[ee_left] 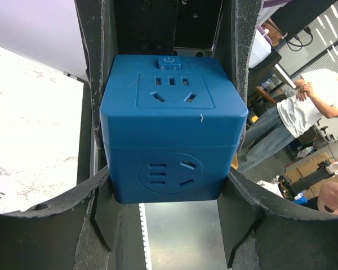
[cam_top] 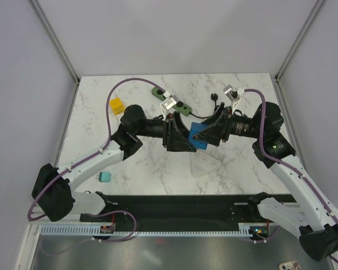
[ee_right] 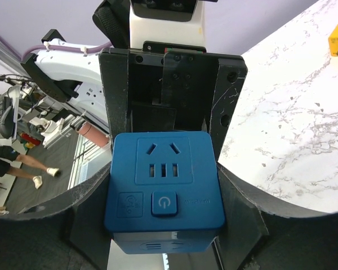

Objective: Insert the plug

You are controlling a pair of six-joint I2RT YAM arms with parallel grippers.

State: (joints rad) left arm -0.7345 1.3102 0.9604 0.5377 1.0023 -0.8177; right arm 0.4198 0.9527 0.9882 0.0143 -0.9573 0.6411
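Observation:
A blue cube socket (cam_top: 198, 135) is held above the middle of the table between both grippers. My left gripper (cam_top: 183, 138) is shut on it from the left; in the left wrist view the cube (ee_left: 173, 129) fills the gap between the fingers (ee_left: 96, 112). My right gripper (cam_top: 207, 134) is letting go of it on the right; its wrist view shows the cube's (ee_right: 164, 185) top face with a power button. A black plug (cam_top: 215, 97) with a cord lies on the table behind the grippers.
A green power strip on a black cable lies at the back centre. A yellow cube (cam_top: 116, 105) sits at the back left, a teal block (cam_top: 105, 177) at the front left, a pale white piece (cam_top: 205, 166) below the grippers.

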